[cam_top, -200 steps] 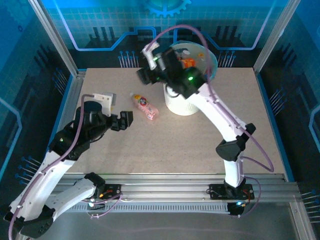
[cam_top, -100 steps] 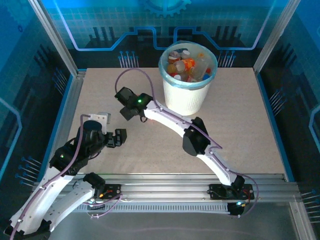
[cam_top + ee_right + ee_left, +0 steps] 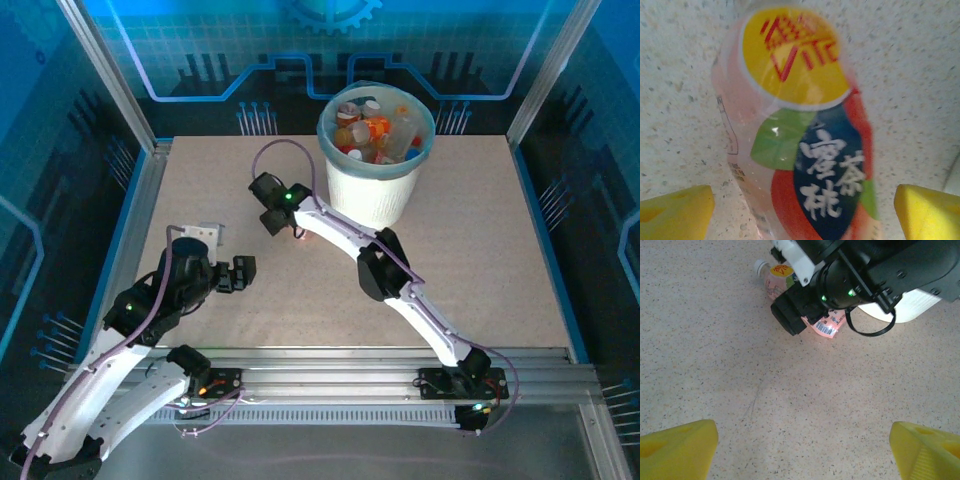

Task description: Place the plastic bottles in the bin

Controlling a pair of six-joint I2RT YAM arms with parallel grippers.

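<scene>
a speckled beige table (image 3: 500,250) with blue trim along its left and right edges. the back wall (image 3: 200,40) is brightly lit blue, printed with a grid, a gear and circuit lines; the side panels (image 3: 40,200) are darker. aluminium posts (image 3: 110,75) rise at the far corners, and a slotted aluminium rail (image 3: 330,385) runs along the near edge.

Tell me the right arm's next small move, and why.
Probably lower slightly and close the fingers on the pink bottle. It lies on the table between the right gripper's open fingers, not yet gripped, and the bin already holds other bottles.
</scene>
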